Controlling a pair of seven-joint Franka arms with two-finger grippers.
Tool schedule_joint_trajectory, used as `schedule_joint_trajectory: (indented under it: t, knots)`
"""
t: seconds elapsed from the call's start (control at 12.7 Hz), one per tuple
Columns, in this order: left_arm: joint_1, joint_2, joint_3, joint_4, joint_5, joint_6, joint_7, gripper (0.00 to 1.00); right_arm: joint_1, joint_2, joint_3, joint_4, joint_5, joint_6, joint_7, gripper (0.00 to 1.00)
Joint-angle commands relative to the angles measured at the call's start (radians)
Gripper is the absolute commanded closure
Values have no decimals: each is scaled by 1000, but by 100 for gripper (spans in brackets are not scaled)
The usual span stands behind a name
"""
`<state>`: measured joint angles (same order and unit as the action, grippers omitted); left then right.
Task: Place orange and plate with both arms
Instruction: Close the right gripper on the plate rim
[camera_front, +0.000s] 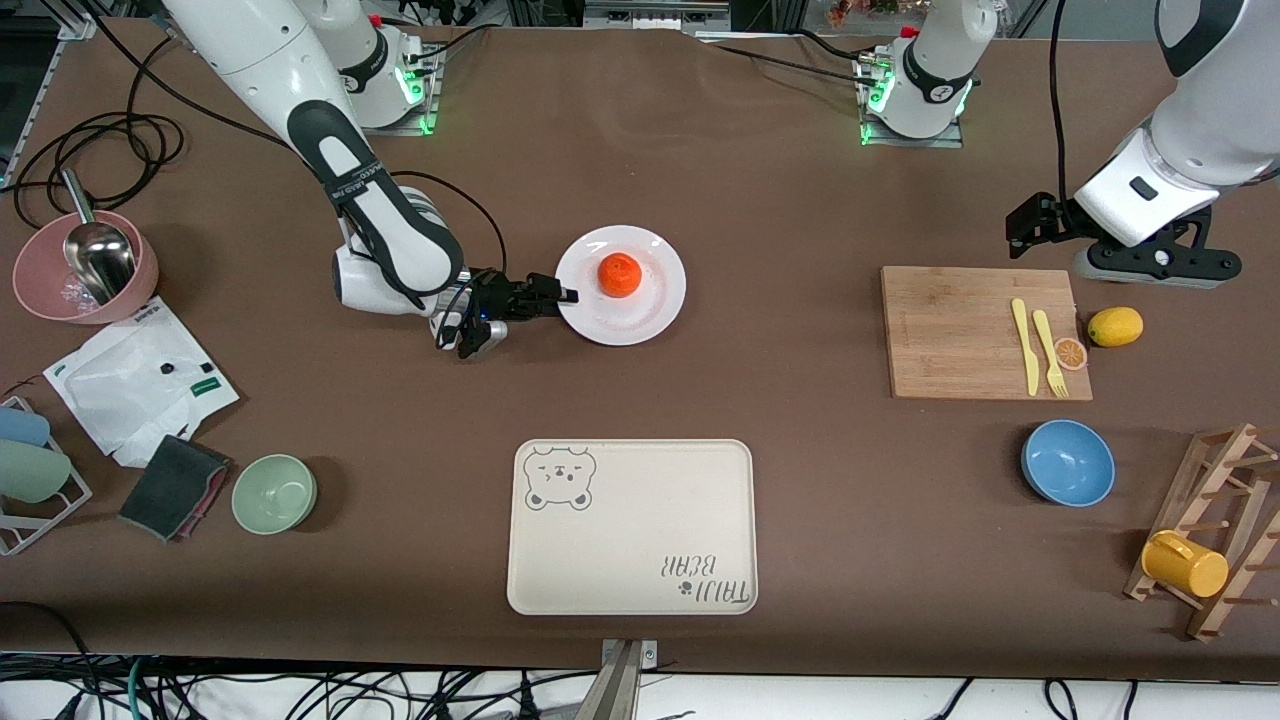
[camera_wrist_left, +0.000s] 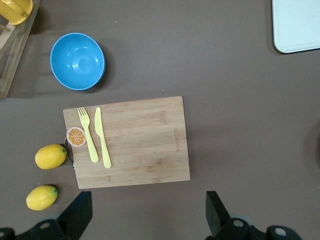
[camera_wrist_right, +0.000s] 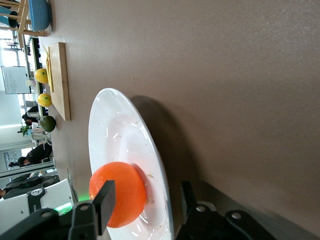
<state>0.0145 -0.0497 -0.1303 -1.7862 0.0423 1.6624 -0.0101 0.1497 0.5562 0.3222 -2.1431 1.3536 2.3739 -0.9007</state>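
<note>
Fingers of the right hand (camera_front: 566, 295) straddled the rim of the white plate (camera_front: 655, 305), one above and one below in the right wrist view, parted and not yet visibly pinching it. That plate lay flat on the bench near the middle, farther from the front camera than the cream bear-print tray (camera_front: 632, 527), with the orange (camera_front: 619, 274) sitting on it near its centre. Judged from its look, the plate was stiff, glazed and slick, probably breakable, so the wide rim was the only sensible place to take hold, and a one-sided pinch would let it tip. The orange seemed light, firm and free to roll, so any tilt could send it off the plate; it would best be taken across its middle. The left hand (camera_front: 1040, 222) waited in the air, open and empty, over the bench beside the bamboo cutting board (camera_front: 960, 335), which carried a yellow fork (camera_front: 1047, 351) and knife (camera_front: 1024, 346) with an orange-slice disc (camera_front: 1070, 352) at its edge. A lemon (camera_front: 1115, 326) lay just beside the board, and a blue bowl (camera_front: 1067, 462) stood nearer the front camera. The brown bench (camera_front: 800, 480) looked smooth and matte, with bare room between plate and tray.
</note>
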Motion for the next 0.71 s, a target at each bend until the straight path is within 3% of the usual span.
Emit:
schedule_joint_trajectory:
  t: [0.0,0.32,0.63]
  knots:
    - [1,10,-2,25,-18,-30,18,0,7,-9,6,-15,30,16,-27,53]
    - [1,10,-2,25,-18,-32,16,0,13,7,6,-15,35,18,-49,57]
    - [-2,8,-3,27,-18,-47,16,0,25,25,6,-15,105,21,-113,65]
